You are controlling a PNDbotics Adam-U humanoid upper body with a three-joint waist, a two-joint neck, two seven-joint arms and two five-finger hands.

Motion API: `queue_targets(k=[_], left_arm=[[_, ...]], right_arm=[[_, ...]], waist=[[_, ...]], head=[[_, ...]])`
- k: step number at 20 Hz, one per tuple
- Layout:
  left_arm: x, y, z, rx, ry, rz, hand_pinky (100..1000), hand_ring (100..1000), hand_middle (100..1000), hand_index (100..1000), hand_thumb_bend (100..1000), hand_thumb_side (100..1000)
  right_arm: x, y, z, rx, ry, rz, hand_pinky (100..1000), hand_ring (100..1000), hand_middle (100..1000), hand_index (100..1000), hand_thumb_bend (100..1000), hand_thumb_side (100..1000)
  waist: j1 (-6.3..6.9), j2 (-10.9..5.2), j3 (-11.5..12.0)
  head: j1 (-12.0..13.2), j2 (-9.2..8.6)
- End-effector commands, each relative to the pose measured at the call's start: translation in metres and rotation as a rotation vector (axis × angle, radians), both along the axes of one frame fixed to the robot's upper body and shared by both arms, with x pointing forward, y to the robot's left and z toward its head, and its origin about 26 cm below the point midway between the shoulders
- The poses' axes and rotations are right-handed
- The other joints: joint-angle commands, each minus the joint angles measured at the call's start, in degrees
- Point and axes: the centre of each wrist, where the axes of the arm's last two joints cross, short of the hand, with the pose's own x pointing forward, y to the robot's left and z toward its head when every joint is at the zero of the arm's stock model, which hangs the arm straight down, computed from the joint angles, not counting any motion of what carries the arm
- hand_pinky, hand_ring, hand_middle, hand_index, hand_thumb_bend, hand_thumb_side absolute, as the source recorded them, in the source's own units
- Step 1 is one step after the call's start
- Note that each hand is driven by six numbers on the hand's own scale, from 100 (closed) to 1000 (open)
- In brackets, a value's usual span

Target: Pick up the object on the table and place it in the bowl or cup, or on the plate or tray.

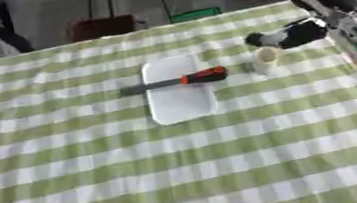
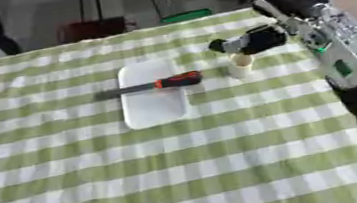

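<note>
A red-handled screwdriver with a dark shaft (image 1: 177,80) lies crosswise on the white rectangular tray (image 1: 180,106), mid-table on the green-and-white checked cloth (image 1: 184,173). My right hand (image 2: 248,41) hovers just above the small cream cup (image 2: 240,65) near the right edge; its fingers look curled around nothing, though that is hard to judge.

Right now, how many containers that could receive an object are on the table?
2. A white rectangular tray lies mid-table, with a screwdriver across it. A small pale cup stands right of it, under the right hand. None seems hidden.
</note>
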Motion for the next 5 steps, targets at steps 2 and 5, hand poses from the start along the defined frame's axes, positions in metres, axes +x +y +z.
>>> queue_targets(k=[2, 5], left_arm=[[-0.001, 0.004, 0.007, 0.024, -0.019, 0.005, 572, 711, 812, 846, 648, 823], [-0.001, 0.004, 0.006, 0.025, -0.017, 0.004, 571, 714, 812, 851, 651, 823]], right_arm=[[-0.019, -0.005, 0.028, 0.032, -0.038, -0.007, 549, 605, 695, 843, 615, 686], [-0.026, -0.005, 0.031, 0.068, -0.016, 0.002, 547, 604, 693, 845, 622, 679]], waist=[[0.13, -0.70, -0.1], [0.17, -0.56, -0.2]], head=[[0.6, -0.89], [0.8, -0.71]])
